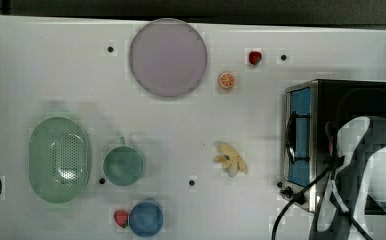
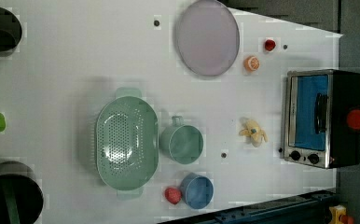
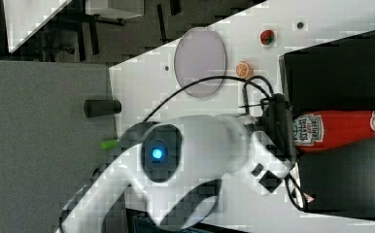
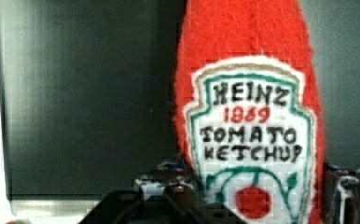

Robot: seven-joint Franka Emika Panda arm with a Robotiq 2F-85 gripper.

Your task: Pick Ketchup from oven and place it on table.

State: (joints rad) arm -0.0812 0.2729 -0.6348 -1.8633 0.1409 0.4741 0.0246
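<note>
Tool [image 4: 257,205] sits low around the body of the ketchup [image 3: 341,128], label towards the wrist camera; it has clamped on the bottle. I find the bottle lying on its side on the black roof of the oven [image 2: 308,116], not inside it, near the roof's back edge away from the door. That accounts for the approach from above, and I judge the low hold suits a tapering body. The oven door appears shut, which is no hindrance. The counter [image 1: 56,65] in front of the oven door offers bare room for the set-down. Count: one ketchup, one oven, one banana [image 1: 230,159], one orange slice [image 1: 226,80], two strawberries [image 1: 254,57] [image 1: 121,218], one grey plate [image 1: 167,57], one green colander [image 1: 59,159], one green cup [image 1: 123,165], one blue cup [image 1: 146,218].
</note>
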